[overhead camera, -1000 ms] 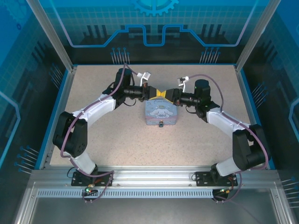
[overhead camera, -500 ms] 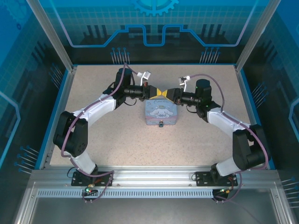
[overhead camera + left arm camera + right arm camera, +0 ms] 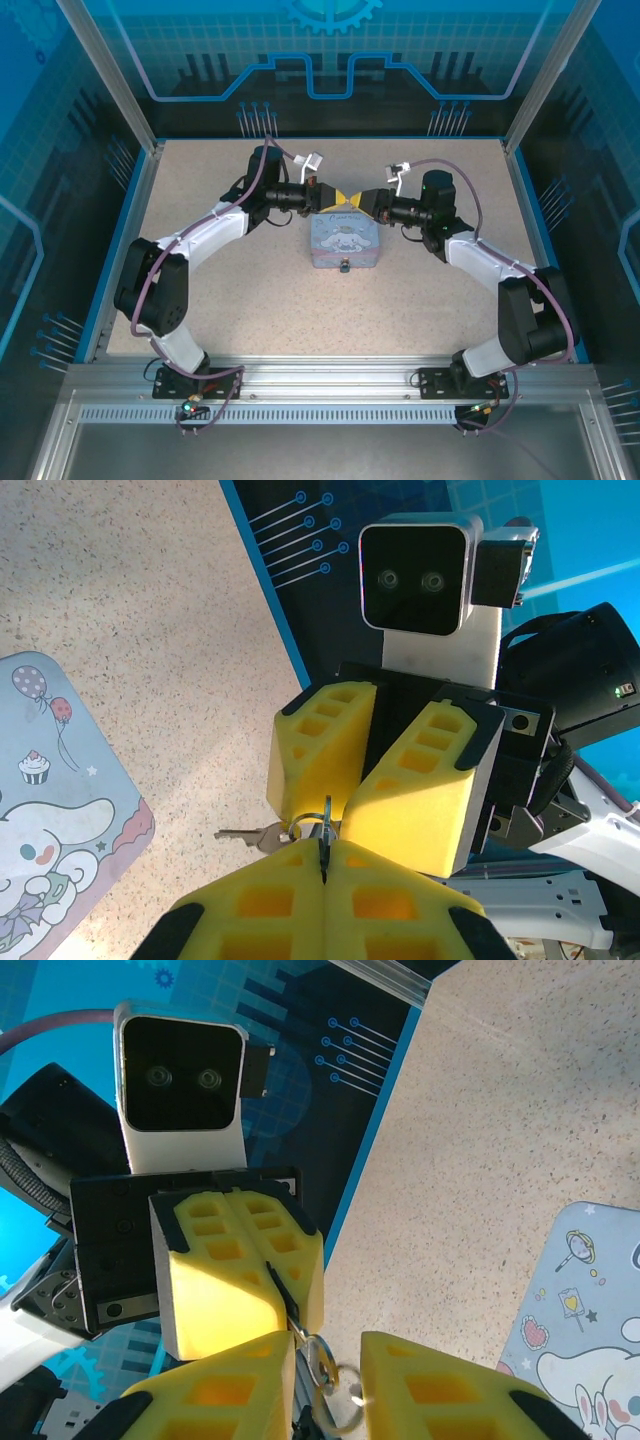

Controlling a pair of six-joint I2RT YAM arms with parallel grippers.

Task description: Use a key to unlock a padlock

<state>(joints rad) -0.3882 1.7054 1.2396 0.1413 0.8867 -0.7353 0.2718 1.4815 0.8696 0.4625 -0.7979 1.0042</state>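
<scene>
Nose to nose over the far edge of a pale blue, cartoon-printed tin (image 3: 345, 240), the two arms meet near the middle of the speckled table (image 3: 250, 290). We see the left gripper (image 3: 340, 200) with its yellow foam fingers (image 3: 250, 910) pressed together and clamped on a key ring (image 3: 325, 832), whose thin metal stands edge-on in the seam between the pads. A small silver key (image 3: 243, 833) hangs off the ring to one side, clear of the foam and above bare tabletop just beyond the tin's corner. The right gripper (image 3: 352, 200) faces it tip to tip, its own foam fingers (image 3: 215, 1390) standing a little apart on either side of the ring's free loops. From its wrist camera we make out a gap between the pads, but we cannot tell whether either pad touches the metal. The padlock (image 3: 344, 266), a tiny dark speck from above, sits against the middle of the tin's near edge, on the side towards the arm bases and well apart from both grippers and the key. We cannot tell whether its shackle is closed or whether it is hooked to the tin.
</scene>
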